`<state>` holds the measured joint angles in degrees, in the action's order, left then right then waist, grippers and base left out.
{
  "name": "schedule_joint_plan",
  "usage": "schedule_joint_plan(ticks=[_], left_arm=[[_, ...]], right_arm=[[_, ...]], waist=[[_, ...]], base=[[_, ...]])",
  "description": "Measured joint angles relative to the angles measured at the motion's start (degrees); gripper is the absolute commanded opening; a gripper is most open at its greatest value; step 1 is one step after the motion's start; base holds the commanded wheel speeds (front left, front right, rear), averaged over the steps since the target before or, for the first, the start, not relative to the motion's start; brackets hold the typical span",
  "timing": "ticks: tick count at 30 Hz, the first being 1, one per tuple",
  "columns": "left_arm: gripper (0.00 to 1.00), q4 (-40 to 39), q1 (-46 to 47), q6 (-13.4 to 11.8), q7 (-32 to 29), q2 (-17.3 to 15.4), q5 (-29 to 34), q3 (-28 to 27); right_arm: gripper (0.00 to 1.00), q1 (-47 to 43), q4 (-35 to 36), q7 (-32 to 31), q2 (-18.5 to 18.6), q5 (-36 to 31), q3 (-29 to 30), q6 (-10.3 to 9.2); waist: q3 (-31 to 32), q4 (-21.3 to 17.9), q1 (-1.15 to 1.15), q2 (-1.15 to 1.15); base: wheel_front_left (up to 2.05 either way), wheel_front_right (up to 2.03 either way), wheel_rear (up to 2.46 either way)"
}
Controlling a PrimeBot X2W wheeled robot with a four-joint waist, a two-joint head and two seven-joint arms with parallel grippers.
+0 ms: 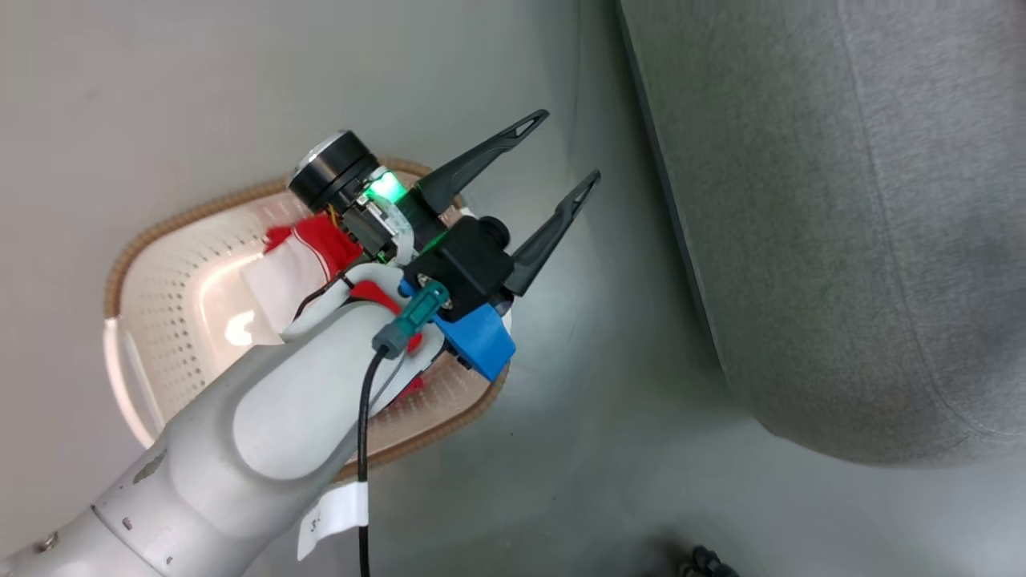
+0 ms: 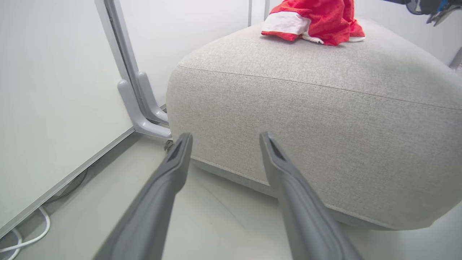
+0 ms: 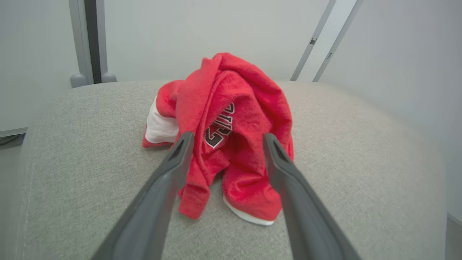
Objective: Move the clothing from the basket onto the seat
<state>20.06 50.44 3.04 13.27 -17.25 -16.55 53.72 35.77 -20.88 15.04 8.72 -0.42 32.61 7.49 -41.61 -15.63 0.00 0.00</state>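
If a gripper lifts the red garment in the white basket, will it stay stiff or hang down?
The crumpled red fabric garment in the cream perforated plastic basket would probably droop limply from a pinch. Likely light too: a similar red garment slumps in folds on the grey woven seat.
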Motion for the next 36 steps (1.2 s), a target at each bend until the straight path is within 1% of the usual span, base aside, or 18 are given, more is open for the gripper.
schedule_joint_plan(ticks=[7, 11, 18, 23, 26, 29, 31, 32, 36], left_arm=[[1.00, 3.1, -2.7, -1.3, 1.6, 2.2, -2.9, -3.8], [1.00, 0.7, -5.2, -2.5, 1.7, 3.4, -3.4, -8.8], [1.00, -1.9, -12.7, -3.0, 1.7, 5.2, -2.7, -18.8], [1.00, -3.3, -18.0, -2.7, 1.8, 6.5, -0.8, -26.1], [1.00, -3.5, -21.3, -2.2, 1.8, 7.3, 0.5, -30.2], [1.00, -3.8, -24.3, -1.7, 1.8, 8.2, 1.7, -33.9], [1.00, -4.1, -26.2, -1.3, 1.8, 8.8, 2.5, -36.6], [1.00, -4.1, -26.2, -1.3, 1.8, 8.8, 2.5, -36.6], [1.00, -4.2, -30.0, -0.5, 1.8, 9.8, 4.1, -41.1]], right_arm=[[1.00, -5.2, 6.4, 0.0, -0.8, -0.7, -6.4, 0.00], [1.00, -6.8, 8.5, 0.0, -1.0, -1.4, -11.0, 0.01], [1.00, -8.4, 9.9, 0.0, -0.9, -1.4, -19.6, 0.00], [1.00, -9.9, 10.2, 0.0, -0.9, -0.8, -25.1, 0.00], [1.00, -10.7, 9.4, 0.0, -1.7, 1.4, -26.9, 0.00], [1.00, -12.1, 8.9, 0.0, -1.8, 1.1, -29.4, 0.00], [1.00, -13.0, 8.5, 0.0, -1.9, 1.0, -30.2, 0.00], [1.00, -13.0, 8.5, 0.0, -1.9, 1.0, -30.2, 0.00], [1.00, -15.1, 7.9, 0.0, -2.7, 1.2, -30.8, 0.00]], waist=[[7.6, 1.8, 0.00, 0.00], [11.6, 3.6, -0.01, 0.00], [18.1, 7.3, -0.01, 0.00], [22.4, 9.9, -0.01, 0.00], [24.9, 11.4, -0.01, 0.00], [27.1, 12.8, -0.01, 0.00], [28.4, 13.7, -0.01, 0.00], [28.4, 13.7, -0.01, 0.00], [30.9, 15.2, -0.01, 0.00]], base=[[0.00, 0.00, 0.00], [0.00, 0.00, 0.00], [0.00, 0.00, 0.00], [0.00, 0.00, 0.00], [0.00, 0.00, 0.00], [0.00, 0.00, 0.00], [0.00, 0.00, 0.00], [0.00, 0.00, 0.00], [0.00, 0.00, 0.00]])
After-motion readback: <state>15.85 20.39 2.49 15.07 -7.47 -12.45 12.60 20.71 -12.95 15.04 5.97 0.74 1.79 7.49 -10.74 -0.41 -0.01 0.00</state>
